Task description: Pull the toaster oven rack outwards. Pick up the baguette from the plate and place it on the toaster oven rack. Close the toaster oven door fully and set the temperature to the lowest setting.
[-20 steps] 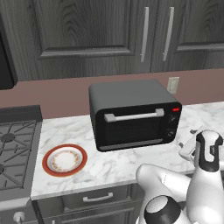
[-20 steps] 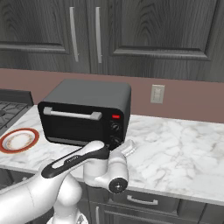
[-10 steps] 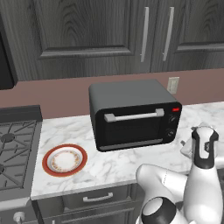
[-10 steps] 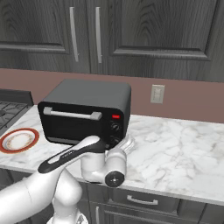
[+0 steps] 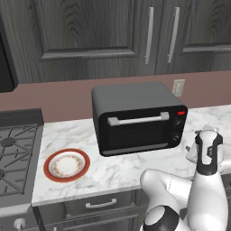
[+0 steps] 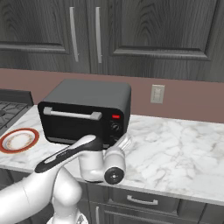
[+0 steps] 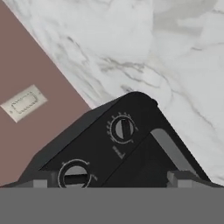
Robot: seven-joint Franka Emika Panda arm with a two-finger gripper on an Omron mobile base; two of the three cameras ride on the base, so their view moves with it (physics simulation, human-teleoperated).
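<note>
Oven (image 5: 137, 118) on marble counter (image 6: 183, 148), door (image 5: 135, 128) shut. Plate (image 5: 66, 165) at oven's 8 o'clock, well apart (no loaf visible on it). Gripper (image 7: 113, 177) spread wide, empty, just before knobs (image 7: 122, 129) at oven's right end.

Even, diffuse rendered light, moderately bright. No visible shadow beneath toaster oven (image 5: 137, 118) at 6 o'clock on counter (image 5: 113, 169). No glare, no blur; edges undistorted, slightly pixelated.
</note>
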